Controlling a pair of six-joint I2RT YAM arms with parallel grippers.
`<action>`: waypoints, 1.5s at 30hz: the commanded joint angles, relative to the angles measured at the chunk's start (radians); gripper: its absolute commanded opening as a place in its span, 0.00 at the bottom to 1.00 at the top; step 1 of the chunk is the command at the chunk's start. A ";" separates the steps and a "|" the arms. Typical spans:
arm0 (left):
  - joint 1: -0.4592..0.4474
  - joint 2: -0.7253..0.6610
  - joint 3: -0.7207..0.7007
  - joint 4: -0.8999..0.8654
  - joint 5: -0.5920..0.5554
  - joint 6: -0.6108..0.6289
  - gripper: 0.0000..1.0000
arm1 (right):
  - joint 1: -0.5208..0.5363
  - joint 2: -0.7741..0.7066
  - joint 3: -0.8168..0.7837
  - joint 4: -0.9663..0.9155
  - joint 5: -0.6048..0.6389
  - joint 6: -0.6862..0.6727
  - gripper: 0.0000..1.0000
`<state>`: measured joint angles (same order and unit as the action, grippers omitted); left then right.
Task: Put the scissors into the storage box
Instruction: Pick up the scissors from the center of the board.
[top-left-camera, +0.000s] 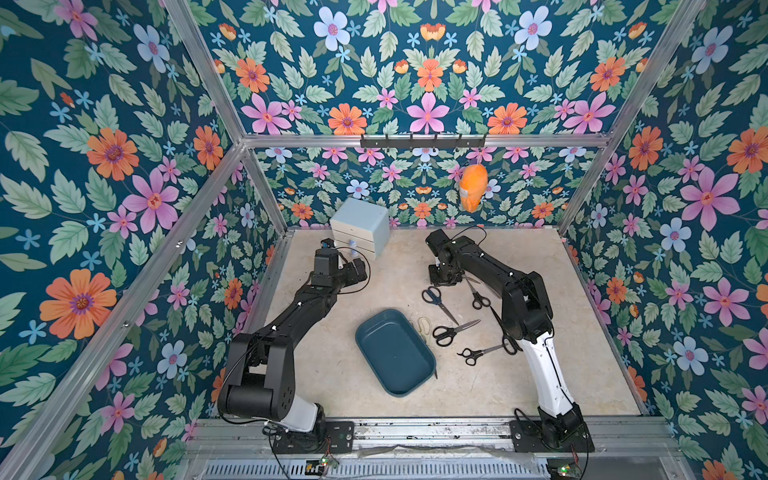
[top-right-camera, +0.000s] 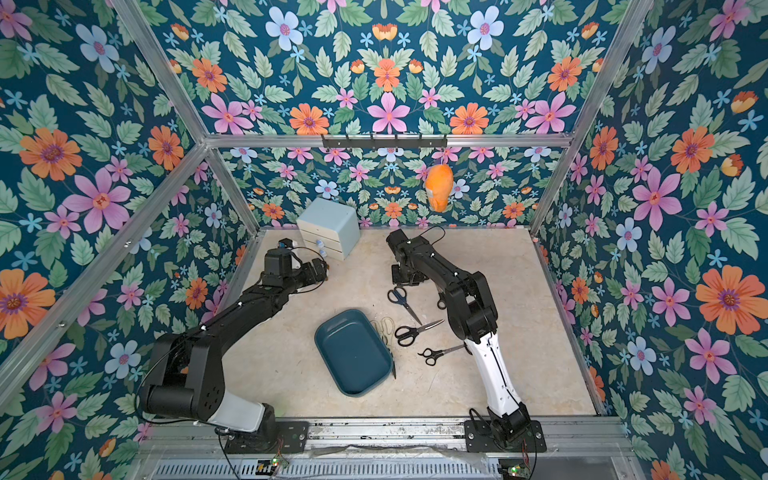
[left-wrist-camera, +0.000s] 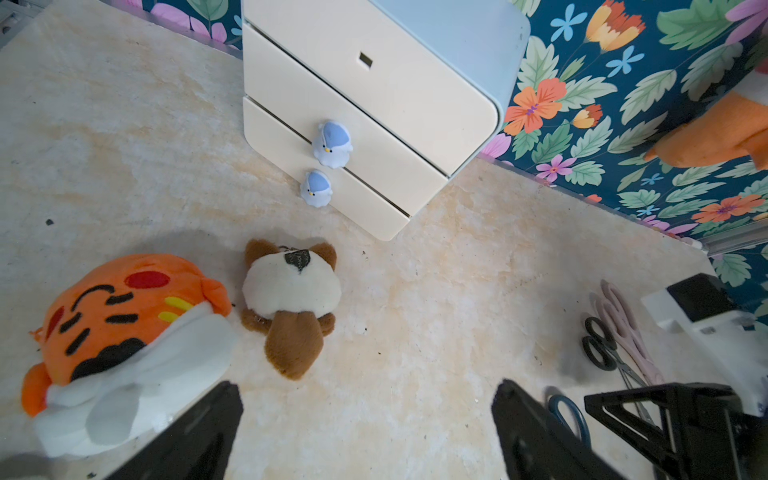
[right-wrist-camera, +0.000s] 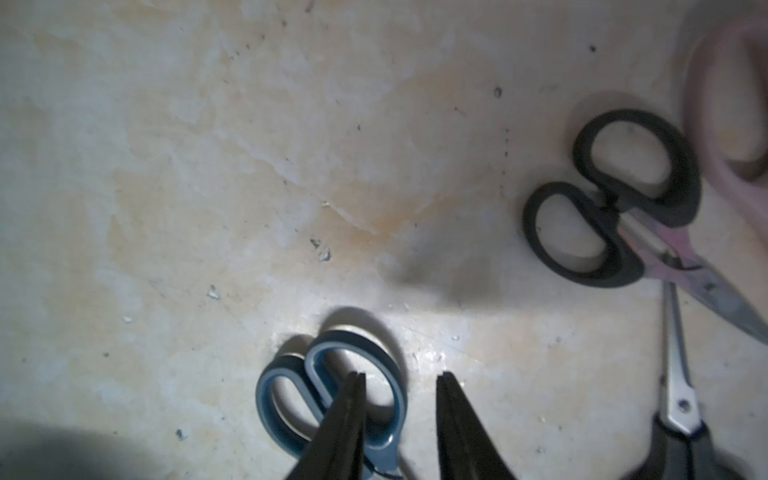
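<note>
1. As we read it, the step in hand is picking up the blue-handled scissors (right-wrist-camera: 386, 449). They lie towards the back of the bench (top-left-camera: 582, 353), beyond the storage box (top-left-camera: 395, 353), which sits empty at mid-bench between the two arms.
2. The right hand (right-wrist-camera: 401, 376) is down over the handle end and partly open. One finger appears to stand inside the larger loop and its mate outside, with the loop's rim in the gap. Bare bench shows beside the rim, so we judge that nothing is clamped yet.
3. We would close squarely on that rim and check that the pads bite the plastic. A thin, rounded rim pinched off-centre will likely let the blades swing down on the lift.
4. We would lift straight up and slowly. The black-handled scissors (right-wrist-camera: 606, 199) and a pale pink pair (right-wrist-camera: 702, 124) lie just beside, and a dragged blade could snag them.
5. For the carry, we would line the blades up with the box's long side. We would lower until the tips are inside the wall before letting go.
6. The left hand (left-wrist-camera: 368, 415) hangs wide open and empty near the drawer cabinet (left-wrist-camera: 374, 104), by an orange plush (left-wrist-camera: 124, 311) and a brown-and-white plush (left-wrist-camera: 291, 291). It is best left there, out of the path.
</note>
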<state>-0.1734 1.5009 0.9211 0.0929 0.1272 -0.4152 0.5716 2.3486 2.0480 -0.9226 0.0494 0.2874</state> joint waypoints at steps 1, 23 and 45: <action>0.000 0.002 0.004 0.005 -0.003 0.005 0.99 | 0.004 -0.011 -0.009 -0.015 -0.003 -0.036 0.32; 0.001 -0.004 0.004 0.008 -0.014 0.010 0.99 | 0.022 0.051 0.008 -0.027 0.030 -0.072 0.27; 0.007 0.002 -0.008 0.017 -0.056 0.023 0.99 | 0.025 0.076 -0.056 0.036 0.030 -0.115 0.00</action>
<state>-0.1699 1.4998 0.9142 0.0933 0.0906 -0.4076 0.5957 2.3943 2.0064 -0.8810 0.0628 0.1886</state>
